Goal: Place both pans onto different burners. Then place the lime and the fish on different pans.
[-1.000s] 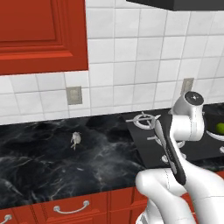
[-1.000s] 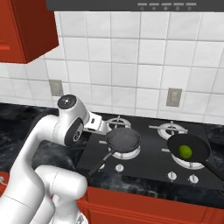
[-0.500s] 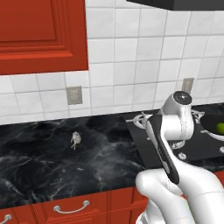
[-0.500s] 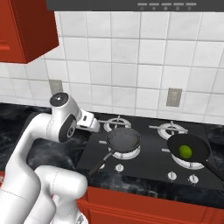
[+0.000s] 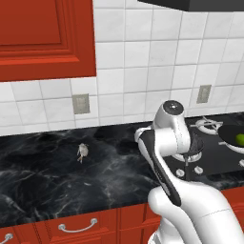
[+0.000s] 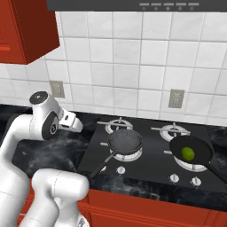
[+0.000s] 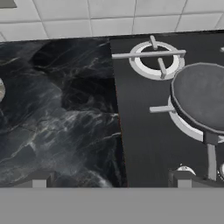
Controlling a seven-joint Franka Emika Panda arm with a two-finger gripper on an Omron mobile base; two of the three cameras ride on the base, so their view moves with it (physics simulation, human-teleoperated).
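Note:
The grey-black pan with its long black handle sits on the front left burner. On the front right burner the plain black pan holds the lime. Far left on the dark marble counter lies the fish, cut off by the left edge in the hand view. My gripper hangs open and empty above the line where the counter meets the cooktop's left edge, with the grey-black pan to its right. The back left burner is bare.
The black glass cooktop has silver knobs along its front. A tiled wall with outlets stands behind the counter. Red cabinets hang above left, and red drawers run below the counter.
My arm has swung left, away from the cooktop's middle and over the counter beside it. The pans, lime and fish have not moved.

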